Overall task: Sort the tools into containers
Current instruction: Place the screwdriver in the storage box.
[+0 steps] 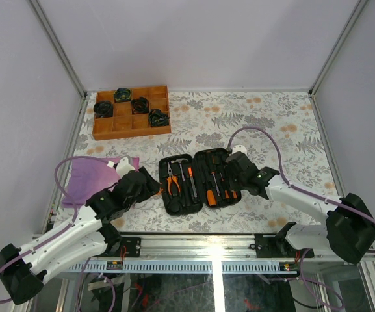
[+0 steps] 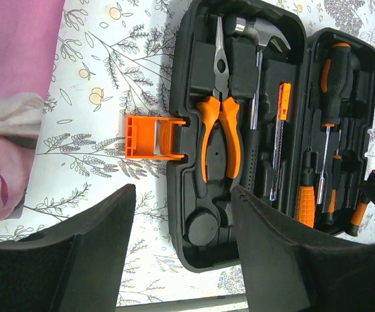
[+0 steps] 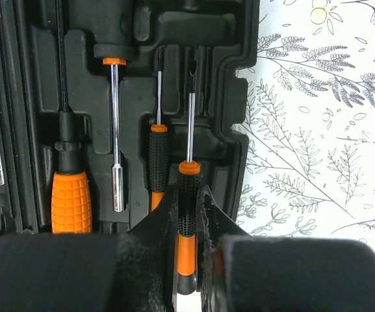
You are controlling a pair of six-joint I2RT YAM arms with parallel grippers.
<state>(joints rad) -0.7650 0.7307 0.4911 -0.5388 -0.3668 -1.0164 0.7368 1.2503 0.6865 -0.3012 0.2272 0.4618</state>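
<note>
Purple cloth (image 1: pixel 83 177) L of case (image 1: pixel 179 207).

No legible text, brand, number or sign in any view; tool case (image 2: pixel 188 195): moulded black interior, no lettering resolved; orange latch (image 2: pixel 153 136) on the case's edge: blank faces; stubby screwdriver (image 3: pixel 71 201) lying in the case: gridded orange grip only, no marking; slim screwdriver (image 3: pixel 187 195) at the case's rim: knurled handle, bare; wooden tray (image 1: pixel 132 135) beyond the case: no readable label; frame rail (image 1: pixel 174 266) nearer than the case: a bright speck (image 1: pixel 114 264), possibly a sticker, too small to read.
</note>
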